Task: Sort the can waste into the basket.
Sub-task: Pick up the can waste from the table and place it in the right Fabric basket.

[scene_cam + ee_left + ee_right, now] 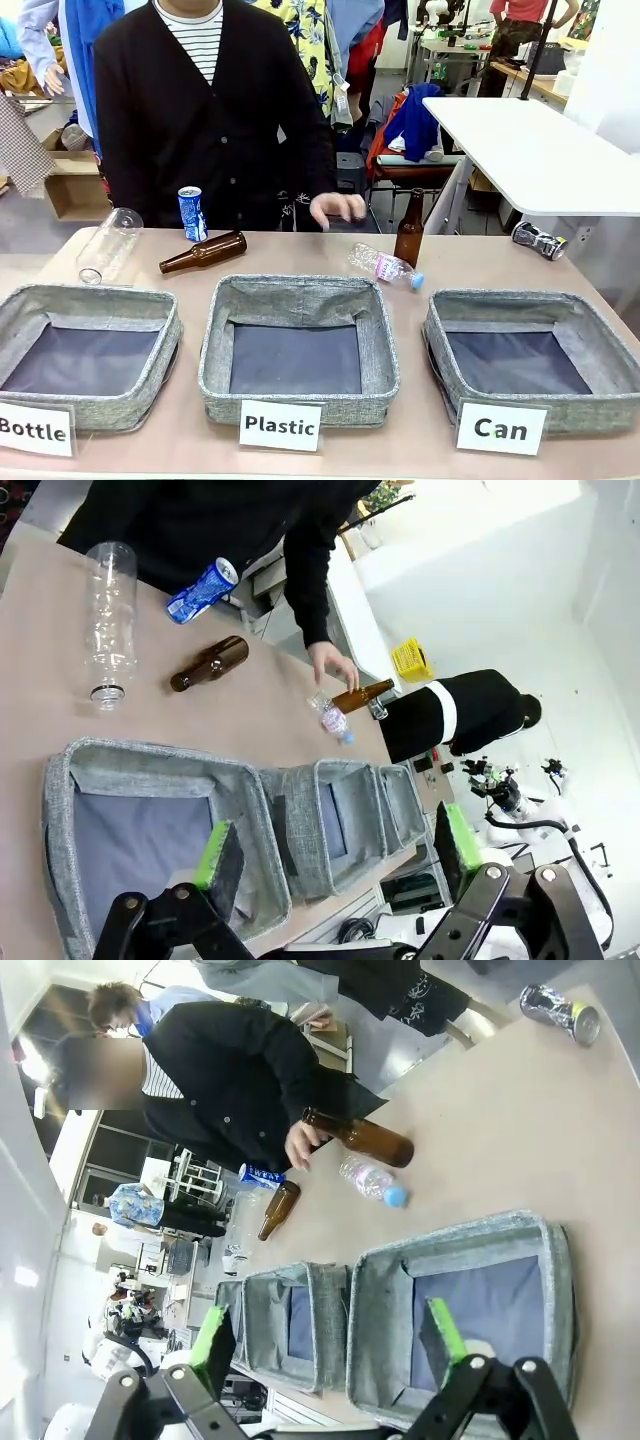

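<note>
Blue can stands upright at the table's far edge, left of centre; crushed can lies at the far right corner. Can basket sits at the near right corner. I see the right gripper held back from it, fingers spread, empty; the left gripper is held, spread, back from the near left corner.

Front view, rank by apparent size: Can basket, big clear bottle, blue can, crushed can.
Largest: the Can basket, though it is also nearest the camera.
Next: the clear bottle.
The blue can and crushed can look about alike, so they stay unranked.
</note>
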You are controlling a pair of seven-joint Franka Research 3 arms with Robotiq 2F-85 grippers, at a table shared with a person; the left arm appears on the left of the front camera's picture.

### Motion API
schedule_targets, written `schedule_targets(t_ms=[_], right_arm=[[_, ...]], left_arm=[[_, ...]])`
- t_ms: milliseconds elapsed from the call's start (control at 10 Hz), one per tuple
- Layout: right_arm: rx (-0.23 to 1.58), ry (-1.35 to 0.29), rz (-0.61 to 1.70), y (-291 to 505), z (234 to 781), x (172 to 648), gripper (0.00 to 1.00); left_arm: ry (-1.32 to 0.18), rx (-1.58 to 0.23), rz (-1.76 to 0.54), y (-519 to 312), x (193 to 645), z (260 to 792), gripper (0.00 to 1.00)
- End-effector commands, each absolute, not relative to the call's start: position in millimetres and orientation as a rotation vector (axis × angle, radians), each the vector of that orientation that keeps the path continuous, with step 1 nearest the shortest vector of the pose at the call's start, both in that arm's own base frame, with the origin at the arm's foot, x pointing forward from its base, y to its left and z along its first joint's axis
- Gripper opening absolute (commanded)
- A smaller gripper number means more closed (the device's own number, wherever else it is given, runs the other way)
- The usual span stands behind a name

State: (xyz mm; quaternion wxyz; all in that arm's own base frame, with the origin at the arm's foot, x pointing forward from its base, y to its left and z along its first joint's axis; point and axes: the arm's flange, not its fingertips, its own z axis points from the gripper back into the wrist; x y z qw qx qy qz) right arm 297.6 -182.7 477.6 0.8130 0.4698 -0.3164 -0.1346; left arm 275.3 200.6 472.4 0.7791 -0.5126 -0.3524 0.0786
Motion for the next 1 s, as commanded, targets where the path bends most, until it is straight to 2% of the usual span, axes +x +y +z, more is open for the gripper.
schedule_targets(t_ms=[0,100,300,400,600,900], right_arm=[[1.010,-0.706,-0.266,-184.0,475.0,300.9,1.00],[1.010,-0.706,-0.266,-184.0,475.0,300.9,1.00],[1.010,-0.706,-0.266,-184.0,475.0,300.9,1.00],[1.010,-0.706,-0.266,-184.0,475.0,300.9,1.00],[1.010,-0.706,-0.266,-184.0,475.0,300.9,1.00],[1.010,-0.706,-0.266,-184.0,475.0,300.9,1.00]], left_arm=[[-0.776,-1.009,0.114,183.3,298.5,479.9,1.00],[-0.758,-0.942,0.022,171.0,322.5,487.0,1.00],[-0.835,-0.917,-0.178,140.5,387.2,500.1,1.00],[-0.899,-0.928,-0.281,118.8,425.8,492.8,1.00],[-0.929,-0.756,-0.360,84.1,483.6,465.1,1.00],[-0.900,-0.515,-0.584,51.9,522.0,419.7,1.00]])
